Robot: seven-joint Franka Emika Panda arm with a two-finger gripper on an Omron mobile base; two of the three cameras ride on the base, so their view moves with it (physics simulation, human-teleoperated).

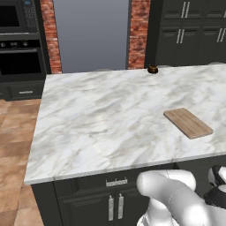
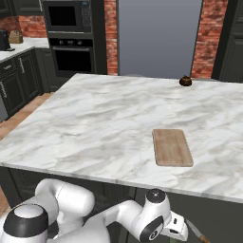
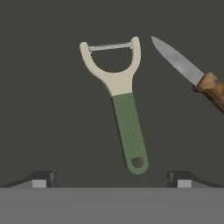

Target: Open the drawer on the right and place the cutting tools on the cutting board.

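Left base view: the cutting board (image 1: 188,122) lies bare on the marble bench (image 1: 106,119), no writing legible anywhere. Right base view: a knife (image 2: 197,232) is cut off at the frame's bottom edge. Hand view: the claw (image 3: 111,178) stands wide open and empty over the green-handled peeler (image 3: 120,101) on the drawer (image 3: 48,105) floor; the knife's handle is cropped.

Wide bare marble all around the cutting board (image 2: 172,147) on the desk (image 2: 95,123); only a small dark round object (image 2: 185,81) far back near the rear edge, well apart. Down in the drawer (image 3: 43,87), open dark floor left of the peeler (image 3: 120,96). Right of it, a knife (image 3: 192,72) lying near, a narrow gap between. Tool (image 3: 111,180) fingers spread wide, either side of the handle end, nothing between.
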